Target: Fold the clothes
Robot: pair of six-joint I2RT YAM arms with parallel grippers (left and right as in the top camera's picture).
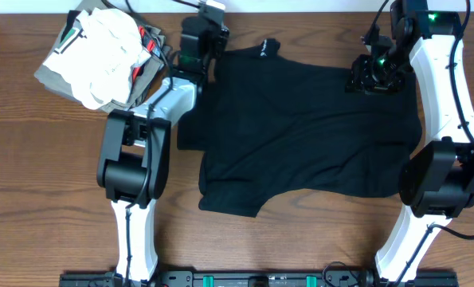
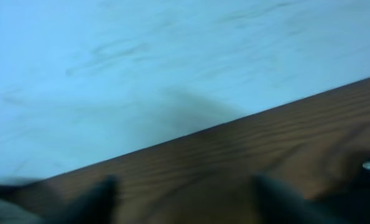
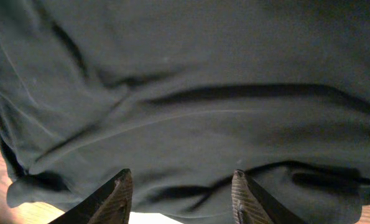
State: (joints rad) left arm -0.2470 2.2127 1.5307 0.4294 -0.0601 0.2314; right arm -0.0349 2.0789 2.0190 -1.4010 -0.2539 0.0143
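**A:** Fabric lies which way from you?

**B:** On the counter [image 1: 29, 159], the black garment [image 1: 308, 135] spreads with its long axis left-right. My right fingers [image 3: 119, 196], apart and empty, hover over its far right part. My left fingers [image 2: 97, 202], apart, sit off its far-left corner.

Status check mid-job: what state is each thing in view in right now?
black garment: spread out, creased, not yet folded up
stack of garments: folded, piled together
left tool: open, holding nothing
right tool: open, over the black garment
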